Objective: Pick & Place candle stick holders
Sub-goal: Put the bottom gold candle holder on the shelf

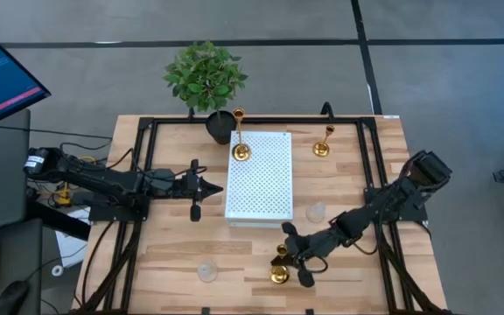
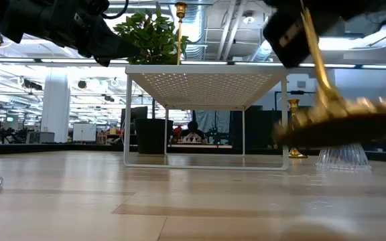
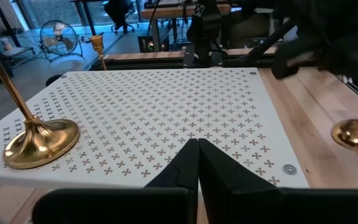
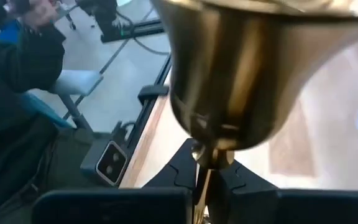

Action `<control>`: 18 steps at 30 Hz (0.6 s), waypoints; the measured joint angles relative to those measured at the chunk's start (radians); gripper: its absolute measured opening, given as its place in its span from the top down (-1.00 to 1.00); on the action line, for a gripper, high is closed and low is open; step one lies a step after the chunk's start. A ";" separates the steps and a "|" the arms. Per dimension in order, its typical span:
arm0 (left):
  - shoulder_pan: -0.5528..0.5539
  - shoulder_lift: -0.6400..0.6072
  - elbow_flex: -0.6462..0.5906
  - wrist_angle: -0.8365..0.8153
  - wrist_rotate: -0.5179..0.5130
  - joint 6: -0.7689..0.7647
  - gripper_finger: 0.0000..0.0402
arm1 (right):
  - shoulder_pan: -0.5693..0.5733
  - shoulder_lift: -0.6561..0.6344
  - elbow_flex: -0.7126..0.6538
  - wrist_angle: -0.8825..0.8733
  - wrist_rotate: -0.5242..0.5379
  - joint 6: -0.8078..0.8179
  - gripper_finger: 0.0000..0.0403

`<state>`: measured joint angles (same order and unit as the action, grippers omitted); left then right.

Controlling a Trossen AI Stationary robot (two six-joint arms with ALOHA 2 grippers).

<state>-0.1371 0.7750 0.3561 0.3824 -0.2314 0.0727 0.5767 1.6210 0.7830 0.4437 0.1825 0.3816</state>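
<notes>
1. High view: the right end effector (image 1: pixel 294 255) sits over the near part of the wooden desk (image 1: pixel 164 254), closed on the stem of a gold candle stick holder (image 1: pixel 279 274) whose round base shows just beside it. A taller gold holder (image 1: pixel 240 150) stands on the far-left corner of the white perforated board (image 1: pixel 262 175), and a third gold holder (image 1: pixel 322 149) stands on the desk to the board's far right. Two clear glass holders rest on the desk, one (image 1: pixel 316 212) by the board's near-right corner, one (image 1: pixel 206 271) near the front edge. The left end effector (image 1: pixel 210 185) waits at the board's left edge with its fingers pressed together on nothing. A potted plant (image 1: pixel 205 77) stands on the desk's far edge.

2. Low view: the held gold holder (image 2: pixel 344 114) is tilted, its base lifted off the desk, with the glass holder (image 2: pixel 342 155) low behind it. A tilted base could catch the board's raised edge on the way across.

3. Left wrist view: the closed fingers (image 3: pixel 197 163) point over the board (image 3: pixel 166 118); the tall gold holder (image 3: pixel 40 141) stands on it, the held one (image 3: pixel 357 132) beyond the board's edge.

4. Right wrist view: the fingers (image 4: pixel 182 168) pinch the thin stem below the holder's cup (image 4: pixel 235 74). A grip so narrow on smooth metal might let it swing or slip, and a tilted release could topple it.
</notes>
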 joint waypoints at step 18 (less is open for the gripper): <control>0.000 0.000 0.000 0.004 -0.013 0.004 0.97 | -0.370 -0.401 0.172 -0.542 -0.131 -0.264 0.99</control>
<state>-0.1371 0.7748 0.3557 0.3863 -0.2446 0.0767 0.2067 1.2199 0.9553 -0.0987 0.0516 0.1176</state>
